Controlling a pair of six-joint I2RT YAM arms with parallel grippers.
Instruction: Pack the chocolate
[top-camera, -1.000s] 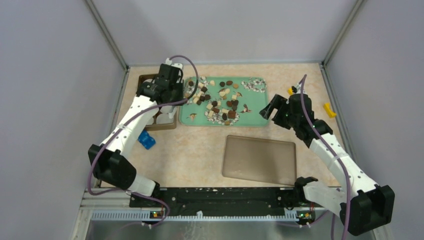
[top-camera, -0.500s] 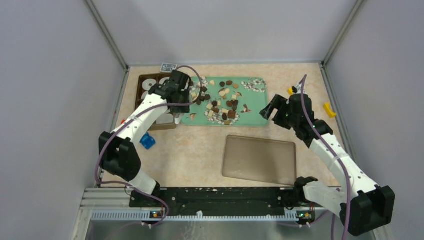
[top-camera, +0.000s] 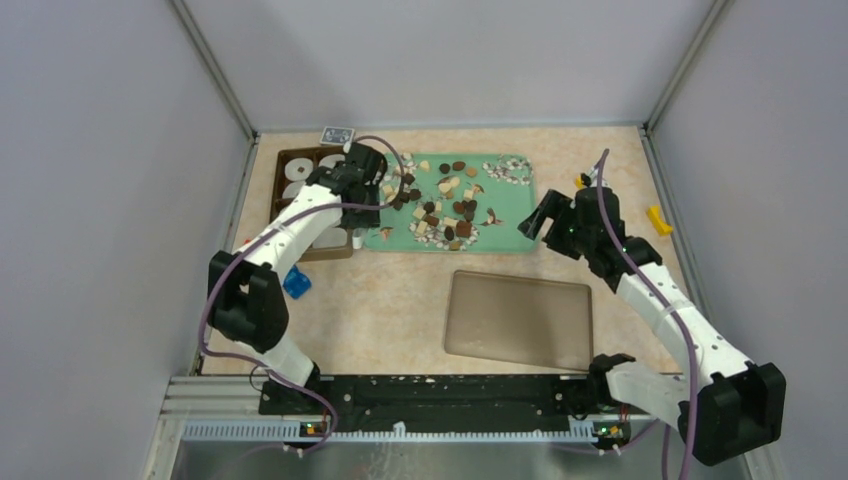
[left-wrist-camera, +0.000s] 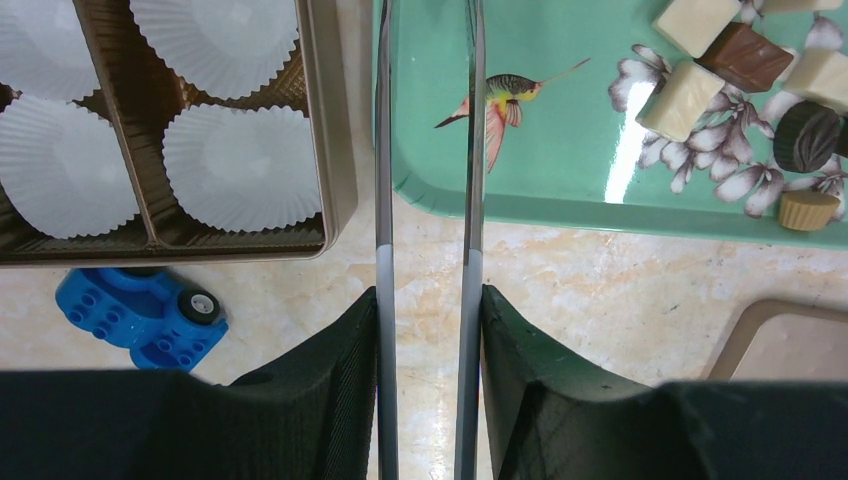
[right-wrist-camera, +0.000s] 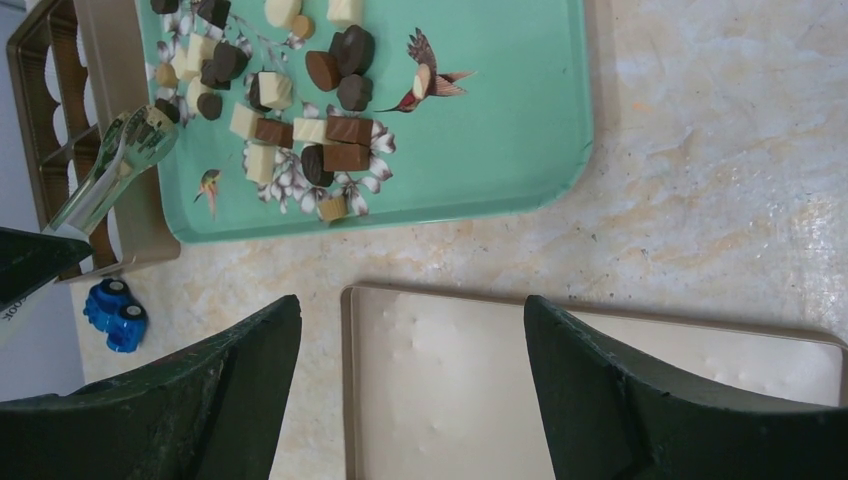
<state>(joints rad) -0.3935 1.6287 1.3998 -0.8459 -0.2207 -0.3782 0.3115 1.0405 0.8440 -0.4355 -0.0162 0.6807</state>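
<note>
The chocolate (top-camera: 440, 205) lies as many small dark, cream and speckled pieces on a green tray (top-camera: 522, 200); it also shows in the right wrist view (right-wrist-camera: 300, 110) and the left wrist view (left-wrist-camera: 745, 70). A brown box (top-camera: 290, 165) with white paper cups (left-wrist-camera: 240, 165) stands left of the tray. My left gripper (top-camera: 362, 188) is shut on metal tongs (left-wrist-camera: 382, 150), whose blades stand apart. The tong tips (right-wrist-camera: 145, 128) hang over the tray's left edge and look empty. My right gripper (top-camera: 540, 222) is open and empty, right of the tray.
A flat brown lid (top-camera: 518, 318) lies in front of the tray. A blue toy car (top-camera: 293, 283) sits near the box's front corner. Small yellow blocks (top-camera: 657, 220) lie at the right. A small card (top-camera: 337, 134) lies at the back. Grey walls enclose the table.
My left arm has come down at the tray's left edge, with the tongs. The right arm has barely moved.
</note>
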